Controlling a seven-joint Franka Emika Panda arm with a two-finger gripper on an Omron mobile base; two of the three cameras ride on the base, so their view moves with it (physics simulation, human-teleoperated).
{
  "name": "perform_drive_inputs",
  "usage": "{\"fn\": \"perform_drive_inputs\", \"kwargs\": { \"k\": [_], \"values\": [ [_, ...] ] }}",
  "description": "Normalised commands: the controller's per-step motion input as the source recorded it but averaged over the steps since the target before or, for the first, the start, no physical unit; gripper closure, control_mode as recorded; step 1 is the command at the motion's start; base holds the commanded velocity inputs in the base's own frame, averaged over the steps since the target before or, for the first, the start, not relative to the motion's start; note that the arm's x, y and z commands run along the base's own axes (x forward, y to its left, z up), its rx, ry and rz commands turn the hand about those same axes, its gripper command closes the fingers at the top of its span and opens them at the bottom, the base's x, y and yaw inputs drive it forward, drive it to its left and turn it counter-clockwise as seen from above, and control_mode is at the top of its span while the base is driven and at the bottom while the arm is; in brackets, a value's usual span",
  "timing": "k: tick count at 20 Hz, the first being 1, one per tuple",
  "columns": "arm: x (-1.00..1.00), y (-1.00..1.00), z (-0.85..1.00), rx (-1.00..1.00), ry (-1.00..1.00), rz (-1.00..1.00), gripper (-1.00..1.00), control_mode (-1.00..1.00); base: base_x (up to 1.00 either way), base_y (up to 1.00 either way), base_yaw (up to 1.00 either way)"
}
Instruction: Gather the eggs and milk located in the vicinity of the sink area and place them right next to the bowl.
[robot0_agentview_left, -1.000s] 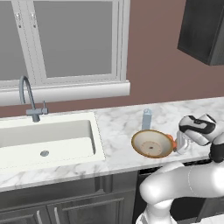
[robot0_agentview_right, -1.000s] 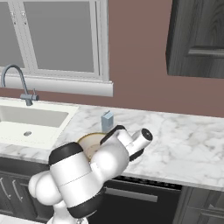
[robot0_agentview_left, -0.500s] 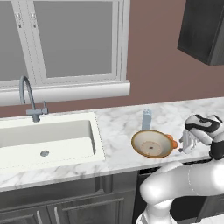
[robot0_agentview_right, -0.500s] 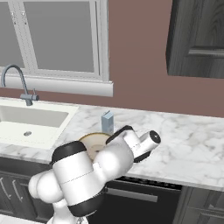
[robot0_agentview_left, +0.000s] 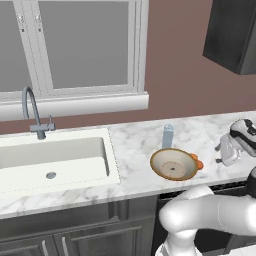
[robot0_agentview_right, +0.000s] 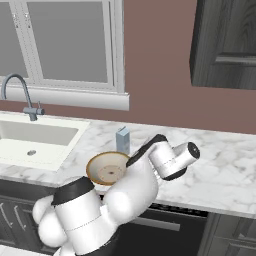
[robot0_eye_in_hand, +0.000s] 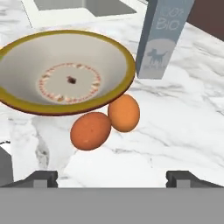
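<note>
Two orange-brown oval eggs (robot0_eye_in_hand: 105, 122) touching each other beside shallow tan bowl (robot0_eye_in_hand: 65, 74), pale blue-grey milk carton (robot0_eye_in_hand: 164, 37) upright nearby on marble surface (robot0_eye_in_hand: 183, 127), fingers (robot0_eye_in_hand: 111, 178) released, wide apart, holding nothing.

Look at the milk (robot0_eye_in_hand: 164, 37) carton in your hand view, up at about one o'clock: its pale blue-grey face reads "BIO" in light capitals near the top, with a fainter line above that looks like "100%". Below the lettering you see a small darker animal figure and a line of print too small to read.
</note>
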Motion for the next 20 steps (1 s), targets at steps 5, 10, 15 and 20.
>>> {"fn": "perform_drive_inputs", "kwargs": {
  "k": [5, 10, 15, 20],
  "values": [
    [-0.39, -0.11, 0.89, 0.03, -0.29, 0.00, -1.00, -1.00, 0.00, 0.00, 0.00],
    [-0.36, -0.33, 0.87, 0.10, -0.32, 0.00, -1.00, -1.00, 0.00, 0.00, 0.00],
    [-0.32, -0.35, 0.90, 0.13, -0.29, 0.00, -1.00, -1.00, 0.00, 0.00, 0.00],
    [-0.27, -0.39, 0.73, 0.14, -0.22, 0.00, -1.00, -1.00, 0.00, 0.00, 0.00]
  ]
}}
